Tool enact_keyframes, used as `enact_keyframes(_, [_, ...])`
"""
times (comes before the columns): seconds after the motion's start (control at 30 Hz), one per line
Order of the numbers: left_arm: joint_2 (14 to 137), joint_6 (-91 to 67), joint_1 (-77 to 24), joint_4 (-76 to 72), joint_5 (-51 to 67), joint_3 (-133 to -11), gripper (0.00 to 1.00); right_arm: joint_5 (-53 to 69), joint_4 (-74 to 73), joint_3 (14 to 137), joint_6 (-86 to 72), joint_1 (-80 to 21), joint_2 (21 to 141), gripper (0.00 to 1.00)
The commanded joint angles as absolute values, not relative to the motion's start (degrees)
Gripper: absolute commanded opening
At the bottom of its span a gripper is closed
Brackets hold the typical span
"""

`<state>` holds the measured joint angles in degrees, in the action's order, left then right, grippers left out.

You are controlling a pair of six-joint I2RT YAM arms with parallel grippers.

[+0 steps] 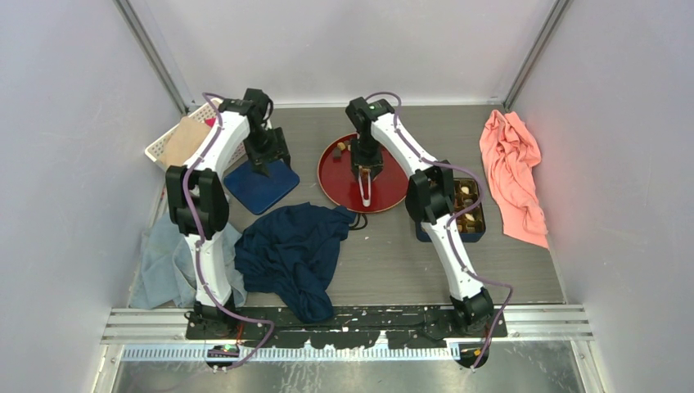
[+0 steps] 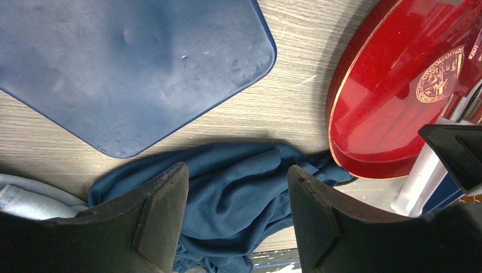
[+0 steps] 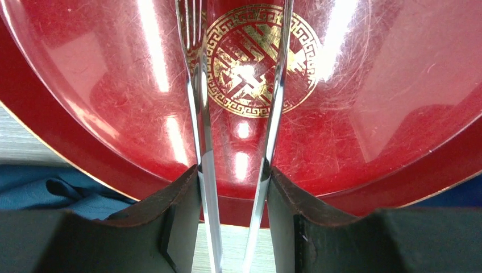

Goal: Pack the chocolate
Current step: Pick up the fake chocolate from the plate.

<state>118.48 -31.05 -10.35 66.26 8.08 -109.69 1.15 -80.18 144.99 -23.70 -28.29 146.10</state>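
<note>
The left gripper (image 2: 236, 176) hangs part open and empty over a blue square lid (image 2: 131, 62). Brown chocolate (image 1: 341, 148) sits at the far-left rim of the red tray (image 1: 331, 187), beyond the right gripper (image 3: 233, 170), which is clamped on metal tongs (image 3: 200, 96). More chocolate fills the navy box (image 1: 483, 225) to the right. The pieces are too small to show an axis.

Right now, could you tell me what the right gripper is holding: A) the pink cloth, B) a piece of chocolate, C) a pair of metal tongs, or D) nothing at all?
C: the right gripper is closed on the two shiny arms of the metal tongs, which reach out over the red tray.
</note>
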Motion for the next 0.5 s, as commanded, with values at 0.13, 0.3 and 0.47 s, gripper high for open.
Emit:
enact_keyframes(0.13, [116.53,-30.66,-9.5,64.78,9.25,-111.05,0.65,0.18,-79.27,148.98,-24.79,-28.63,147.48,0.42])
enact_keyframes(0.3, [116.25,-30.64,-9.43,64.61,9.24,-110.58,0.65,-2.3,-78.59,148.21,-24.92,-28.58,146.85,0.38])
enact_keyframes(0.47, [116.33,-30.74,-9.45,64.62,9.55,-110.83,0.65,-2.24,-78.09,148.53,-24.89,-28.59,146.99,0.38])
